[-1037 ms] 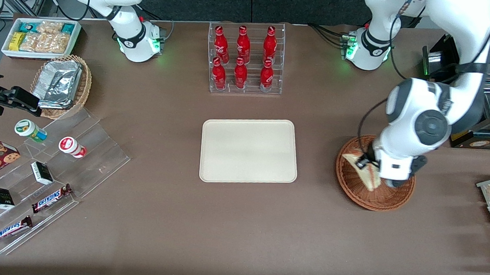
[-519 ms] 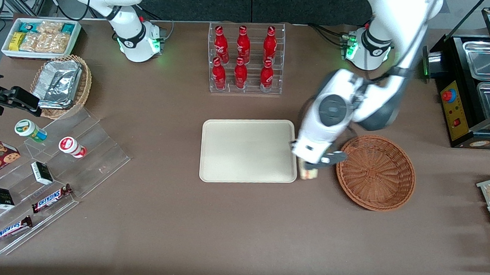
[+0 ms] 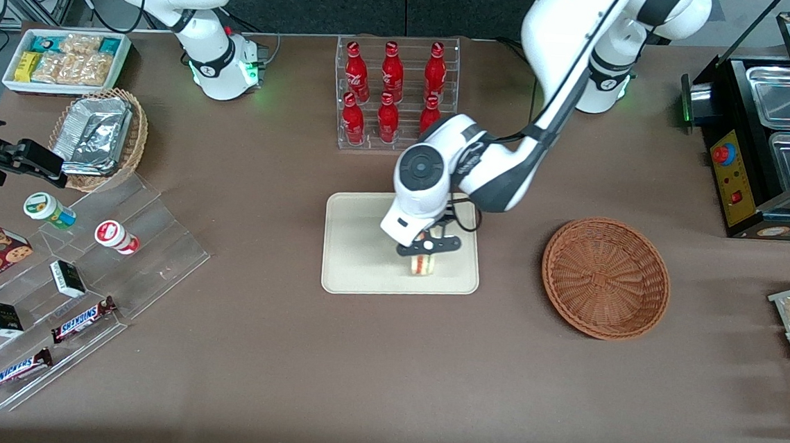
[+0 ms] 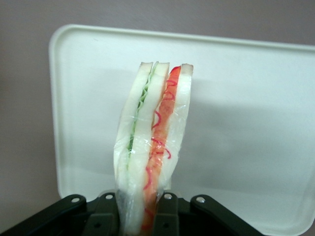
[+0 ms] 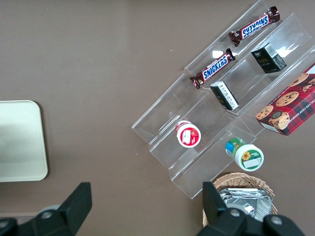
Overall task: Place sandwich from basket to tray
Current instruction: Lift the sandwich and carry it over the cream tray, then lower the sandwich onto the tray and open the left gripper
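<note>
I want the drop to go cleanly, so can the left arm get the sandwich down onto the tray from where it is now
Probably yes. The gripper is shut on the sandwich directly above the tray, and the tray surface under it is bare, so nothing appears to block lowering.

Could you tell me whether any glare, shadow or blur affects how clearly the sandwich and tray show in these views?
Front view: sharp and evenly lit, with the arm and gripper covering part of the sandwich over the tray. Left wrist view: the sandwich is crisp, its plastic wrap shows slight sheen, and it casts a soft shadow on the tray. Right wrist view: part of the tray at the left, evenly lit.
</note>
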